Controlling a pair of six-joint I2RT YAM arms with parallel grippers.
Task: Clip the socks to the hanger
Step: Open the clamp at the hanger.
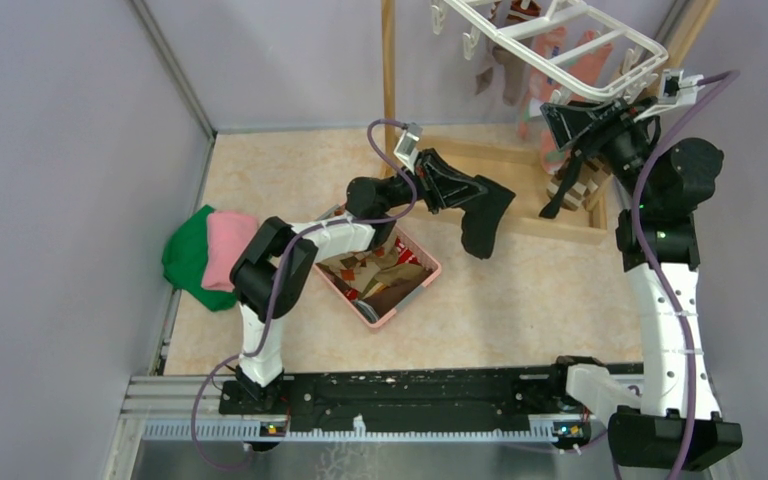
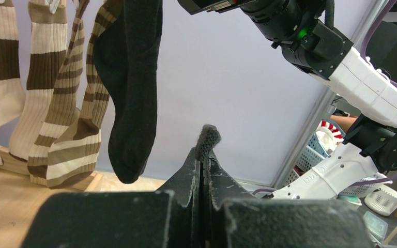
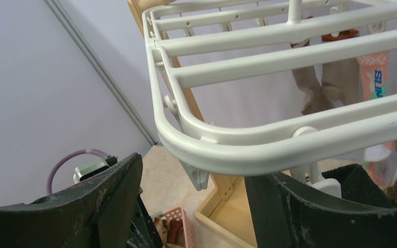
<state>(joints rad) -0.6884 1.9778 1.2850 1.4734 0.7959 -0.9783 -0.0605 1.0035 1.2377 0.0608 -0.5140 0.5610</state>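
Text survey, all three views.

Right wrist view: one marking found. A pink sock (image 3: 375,67) hanging under the hanger (image 3: 269,150) carries teal capital lettering running lengthwise down the fabric. The first letters read "SL". The remainder is too small and blurred to settle, so the word is not confirmed.

Top view: nothing legible. Left wrist view: lettering on the other arm's white link, word not confirmed.

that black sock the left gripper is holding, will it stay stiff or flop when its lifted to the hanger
Probably floppy: in the top view the black sock droops below the shut left gripper. Likely light, since a pinch at one edge seems to carry it. It may swing as the arm moves.
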